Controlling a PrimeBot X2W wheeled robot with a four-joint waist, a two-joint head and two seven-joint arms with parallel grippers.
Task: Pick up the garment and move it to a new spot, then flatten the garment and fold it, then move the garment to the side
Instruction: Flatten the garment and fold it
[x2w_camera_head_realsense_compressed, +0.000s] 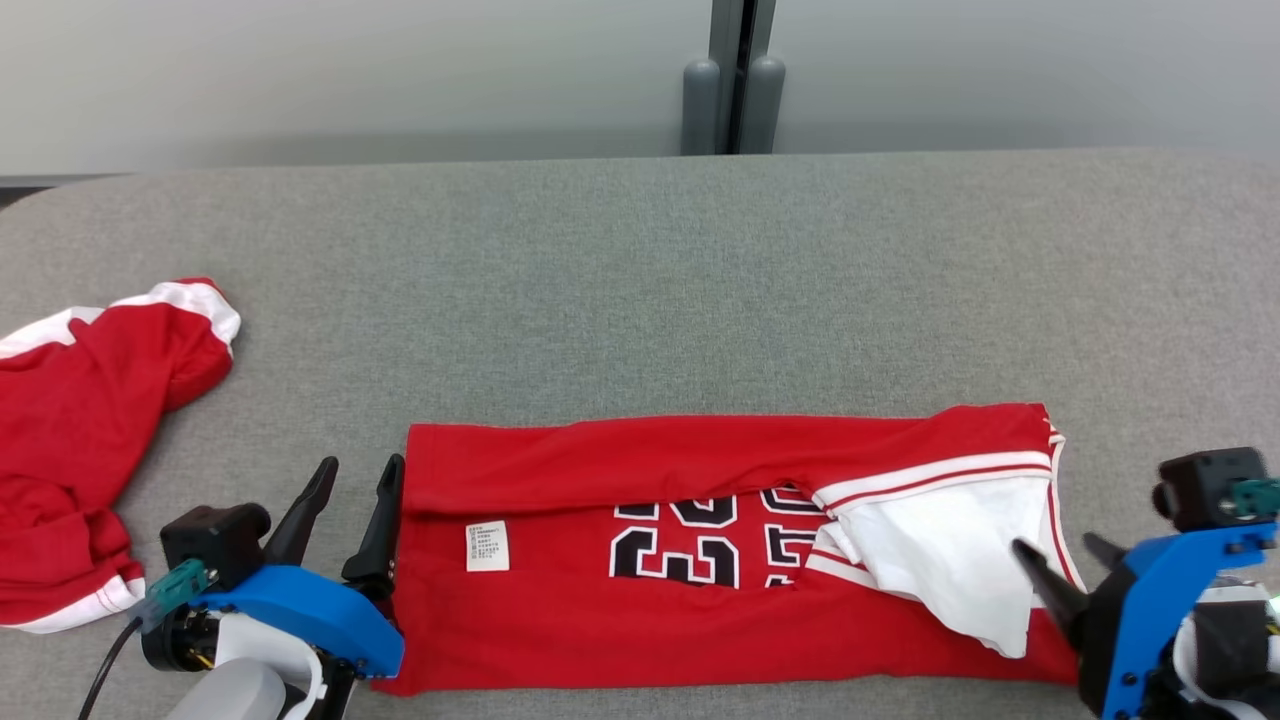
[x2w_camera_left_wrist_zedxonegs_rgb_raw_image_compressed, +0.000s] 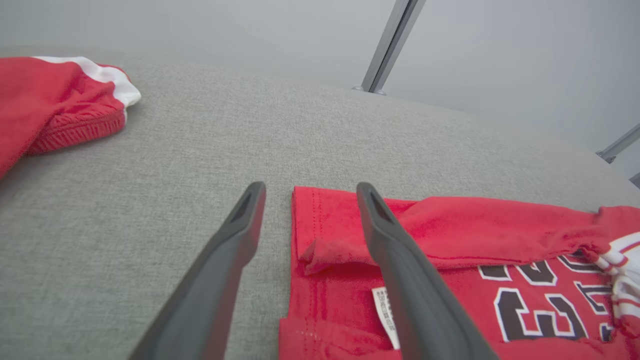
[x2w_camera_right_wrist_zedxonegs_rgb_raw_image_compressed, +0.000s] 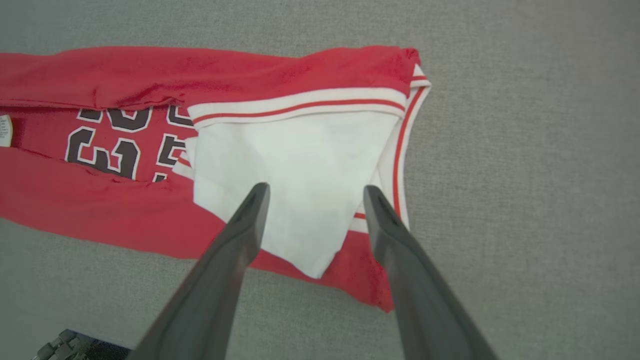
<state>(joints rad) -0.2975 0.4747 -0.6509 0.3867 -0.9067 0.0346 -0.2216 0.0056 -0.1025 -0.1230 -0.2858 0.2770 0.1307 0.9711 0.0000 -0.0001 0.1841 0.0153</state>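
1. A red knit jersey (x2w_camera_head_realsense_compressed: 600, 610) with black, white-edged numerals and white-and-red striped trim lies folded into a long band. It rests on the near part of the grey fabric-covered table (x2w_camera_head_realsense_compressed: 640, 280), running left to right in front of the robot.
2. The left pincer (x2w_camera_head_realsense_compressed: 360, 466) sits at the jersey's left end with its 2 dark fingers spread wide and nothing between them.
3. In the left wrist view, 1 finger (x2w_camera_left_wrist_zedxonegs_rgb_raw_image_compressed: 400, 270) reaches over the jersey's hemmed left edge beside a small white care label (x2w_camera_left_wrist_zedxonegs_rgb_raw_image_compressed: 386, 315). The other finger (x2w_camera_left_wrist_zedxonegs_rgb_raw_image_compressed: 220, 270) lies over bare grey table just beside that edge. Whether either finger presses on the cloth cannot be told.
4. The right pincer (x2w_camera_head_realsense_compressed: 1055, 548) is at the jersey's right end, also wide open and gripping nothing.
5. In the right wrist view, its 2 fingers (x2w_camera_right_wrist_zedxonegs_rgb_raw_image_compressed: 235, 250) straddle the white inner panel turned up at that end, with the tips over the white cloth. Contact with the cloth cannot be made out.
6. A second red garment with white bands (x2w_camera_head_realsense_compressed: 80, 430) lies crumpled at the table's left edge, well apart from the jersey.
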